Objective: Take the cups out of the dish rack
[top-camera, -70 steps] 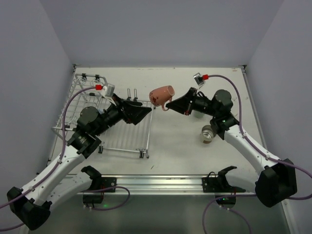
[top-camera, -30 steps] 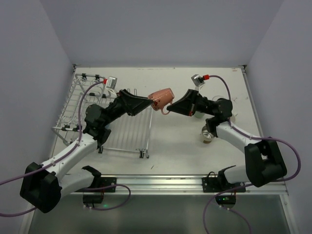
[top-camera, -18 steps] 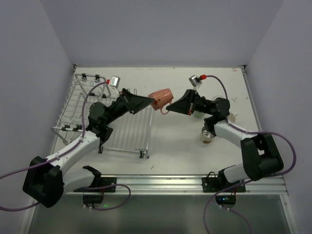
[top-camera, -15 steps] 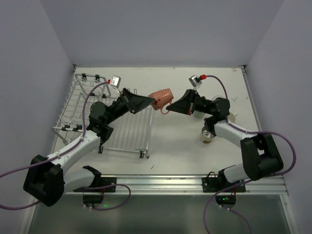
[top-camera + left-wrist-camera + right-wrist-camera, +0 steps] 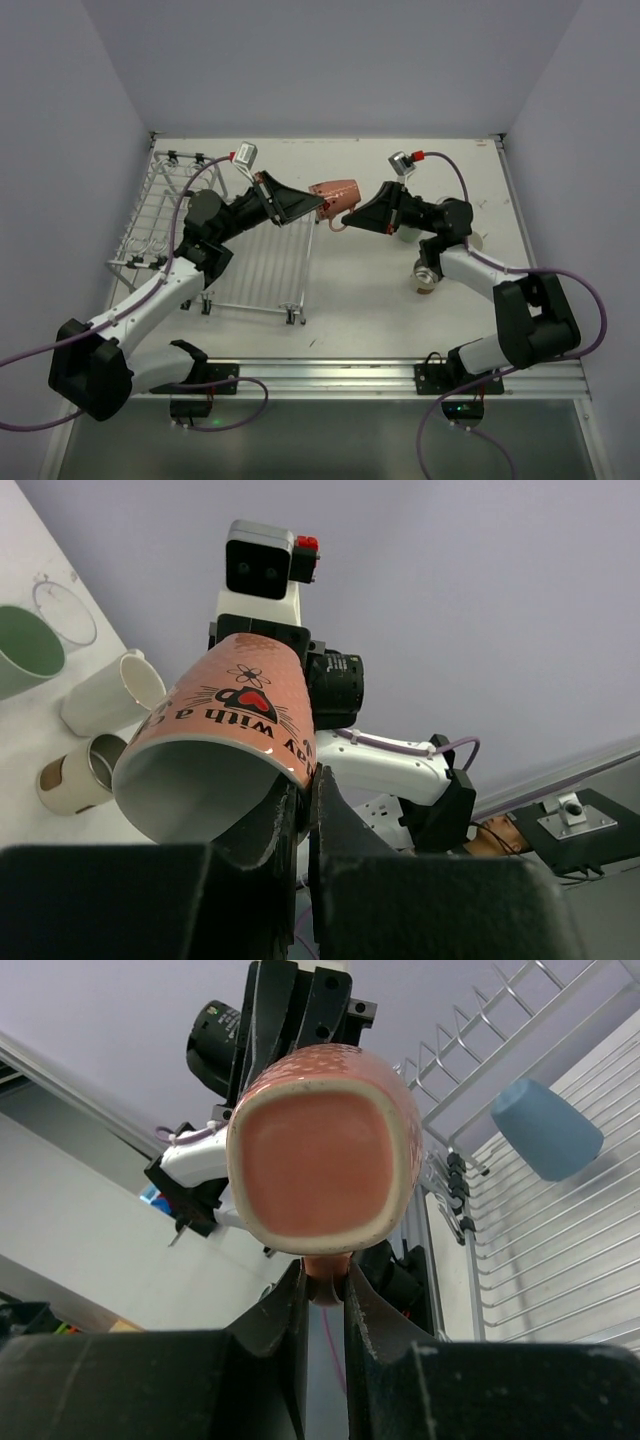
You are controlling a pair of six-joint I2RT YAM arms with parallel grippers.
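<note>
Clamps tight with the left gripper [image 5: 305,790] on the rim wall of a pink mug [image 5: 225,730], one finger inside the mouth and one outside, with no gap left beyond the wall itself. Shows dark lettering and a small flower print along the mug's side in the left wrist view, mouth turned toward that camera.

Pinches with the right gripper [image 5: 322,1285] a pink stub just below the mug's base, probably the handle, though the right wrist view cuts off most of its loop. Fills the middle of that view with the flat, cream-edged underside of the pink mug [image 5: 320,1160].

From above, meets left gripper [image 5: 318,208] and right gripper [image 5: 345,220] at opposite ends of the pink mug [image 5: 336,195]. Holds it on its side in the air, over the table [image 5: 370,310], just beyond the right edge of the dish rack [image 5: 260,275].

Keeps a blue cup [image 5: 545,1128] standing upside down on the wires of the dish rack [image 5: 540,1260].

On the table beyond the right arm, close together: a green cup [image 5: 25,655], a clear glass [image 5: 65,610], a white mug [image 5: 105,692] and an upright cream cup with a brown patch.
</note>
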